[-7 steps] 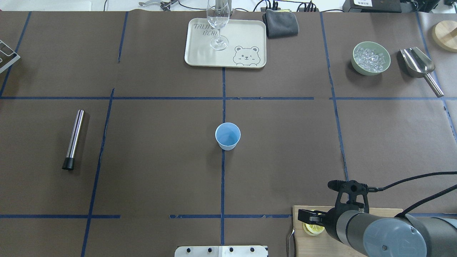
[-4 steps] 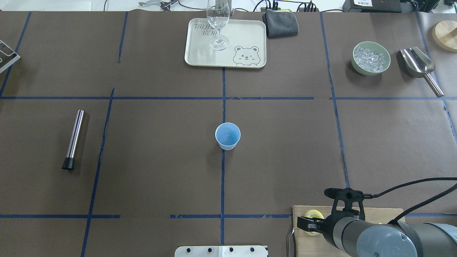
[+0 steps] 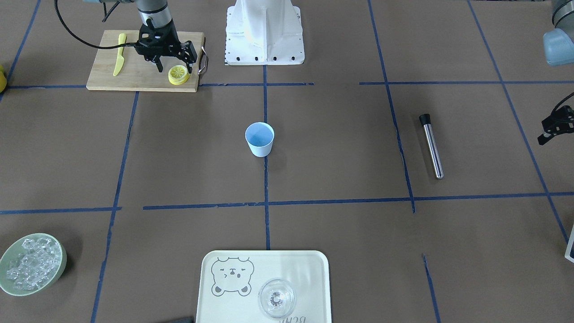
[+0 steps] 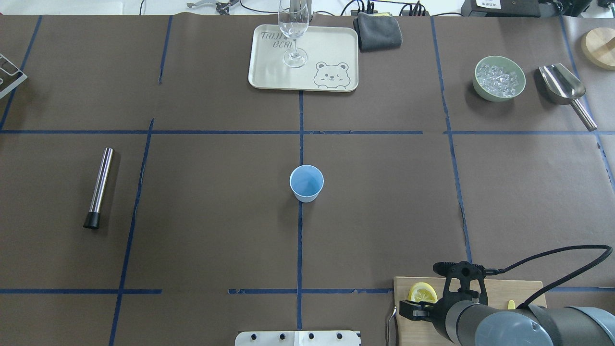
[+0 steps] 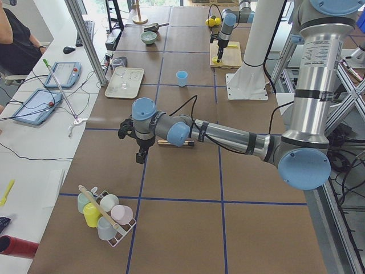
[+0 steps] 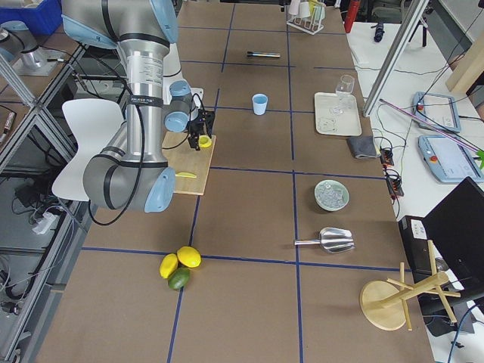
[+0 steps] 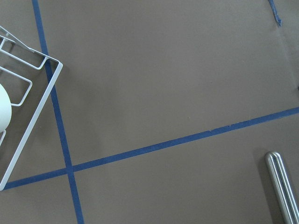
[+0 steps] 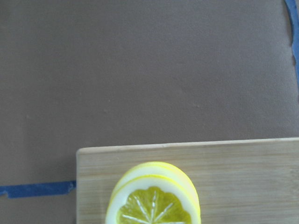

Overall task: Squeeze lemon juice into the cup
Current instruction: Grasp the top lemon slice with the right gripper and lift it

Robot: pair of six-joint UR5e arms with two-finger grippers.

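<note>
Wooden board [image 3: 134, 78]: lemon [image 3: 178, 74] by right fingers [image 3: 160, 67]

Brown table [image 4: 216, 230], blue tape lines [image 4: 216, 132]

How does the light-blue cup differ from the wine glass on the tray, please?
The cup is opaque light blue; the wine glass is clear. The cup is short and tapered, with no stem; the glass rises taller on a thin stem. The cup stands on the bare table; the glass stands on the bear-printed tray. Both are upright and look empty.
</note>
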